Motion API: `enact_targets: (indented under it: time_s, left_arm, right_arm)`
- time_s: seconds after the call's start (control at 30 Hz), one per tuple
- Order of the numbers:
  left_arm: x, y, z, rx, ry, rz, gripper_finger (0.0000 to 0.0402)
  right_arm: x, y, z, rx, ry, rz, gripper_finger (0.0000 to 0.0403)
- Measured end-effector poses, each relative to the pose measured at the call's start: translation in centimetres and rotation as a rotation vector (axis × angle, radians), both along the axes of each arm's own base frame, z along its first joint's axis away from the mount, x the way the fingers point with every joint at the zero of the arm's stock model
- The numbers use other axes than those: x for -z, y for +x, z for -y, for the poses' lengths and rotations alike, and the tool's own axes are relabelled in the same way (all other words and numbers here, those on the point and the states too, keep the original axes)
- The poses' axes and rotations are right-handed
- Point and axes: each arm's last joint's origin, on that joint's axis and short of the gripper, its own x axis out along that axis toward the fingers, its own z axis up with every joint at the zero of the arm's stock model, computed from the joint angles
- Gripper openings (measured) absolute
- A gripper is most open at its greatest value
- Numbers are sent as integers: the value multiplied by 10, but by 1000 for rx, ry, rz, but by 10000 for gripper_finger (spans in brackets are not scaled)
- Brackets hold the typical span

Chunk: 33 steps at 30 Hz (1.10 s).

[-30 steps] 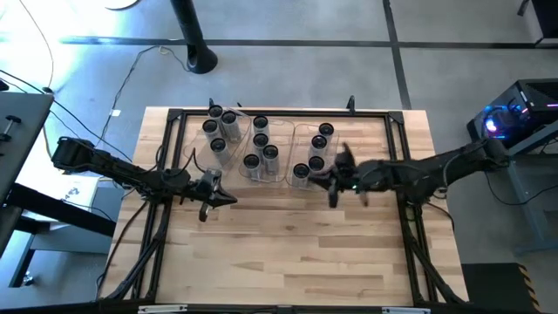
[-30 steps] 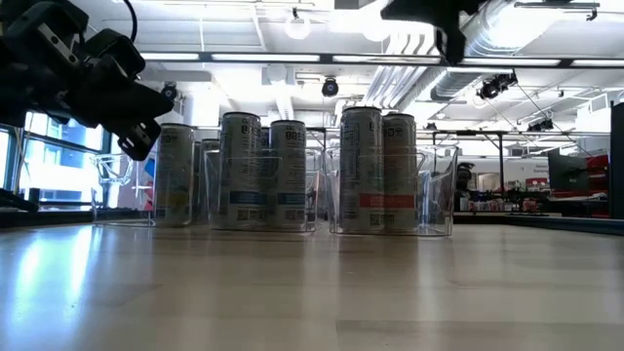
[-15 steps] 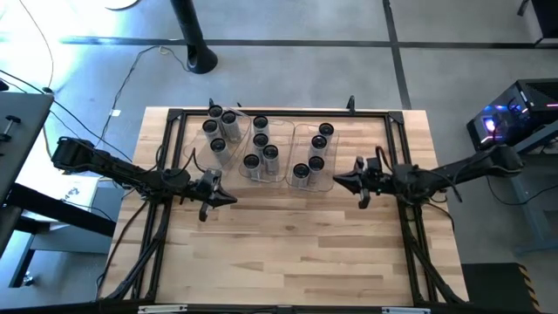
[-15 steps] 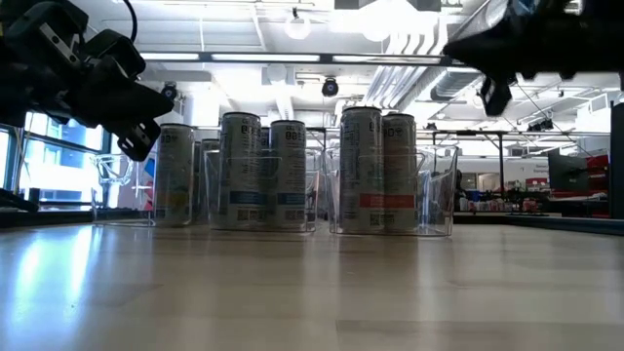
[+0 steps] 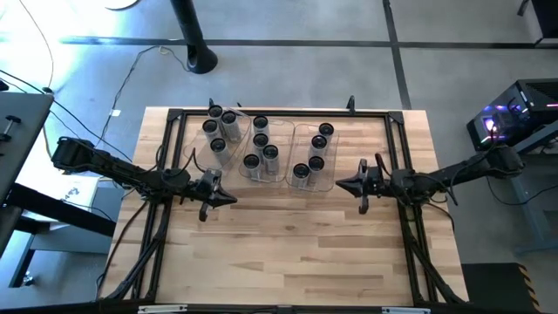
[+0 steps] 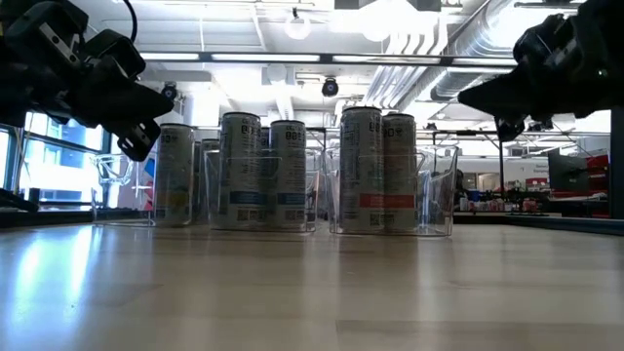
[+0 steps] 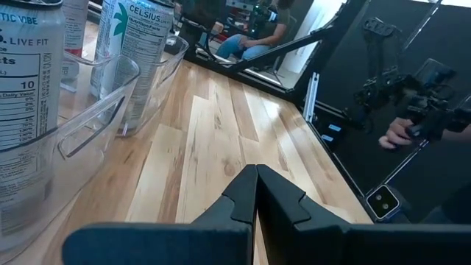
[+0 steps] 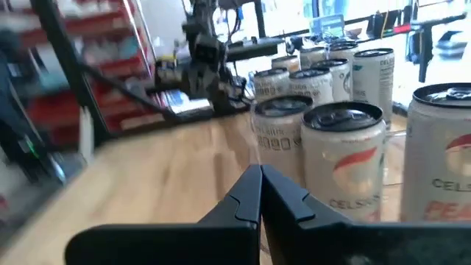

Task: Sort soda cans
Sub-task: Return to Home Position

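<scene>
Cans (image 5: 261,144) are all kept in bins (image 5: 330,170) at upper centre; the right gripper (image 5: 341,184), clenched empty like the left gripper (image 5: 229,200), was pulled back rightward, so sorting seems finished.

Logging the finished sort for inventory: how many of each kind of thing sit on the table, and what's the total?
Soda cans: 12 (4 in each bin)
Clear plastic bins: 3
Total: 15
</scene>
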Motion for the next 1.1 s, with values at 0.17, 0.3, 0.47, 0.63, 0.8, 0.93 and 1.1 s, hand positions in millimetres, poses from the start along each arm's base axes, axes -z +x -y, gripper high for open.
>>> enact_targets:
  time_s: [0.17, 0.3, 0.47, 0.63, 0.8, 0.93, 1.1]
  left_arm:
    - [0, 0, 0, 0, 0, -1, 0]
    - [0, 0, 0, 0, 0, -1, 0]
    - [0, 0, 0, 0, 0, -1, 0]
    - [-4, -1, 0, 0, -3, 26, 0]
    - [-17, -9, -1, 0, -15, 112, 0]
    - [-31, -23, -3, 0, -26, 199, 0]
    - [-48, -42, -6, 0, -47, 358, 0]
  right_arm:
    - [10, -1, 0, -11, -220, -122, 0]
    - [20, -2, 1, -23, -322, -234, 0]
    - [30, -5, 1, -29, -285, -335, 0]
    - [38, -8, 2, -28, -244, -422, 0]
    - [43, -11, 2, -32, -247, -474, 0]
    - [43, -12, 2, -33, -247, -483, 0]
    - [37, -14, 2, -29, -241, -439, 0]
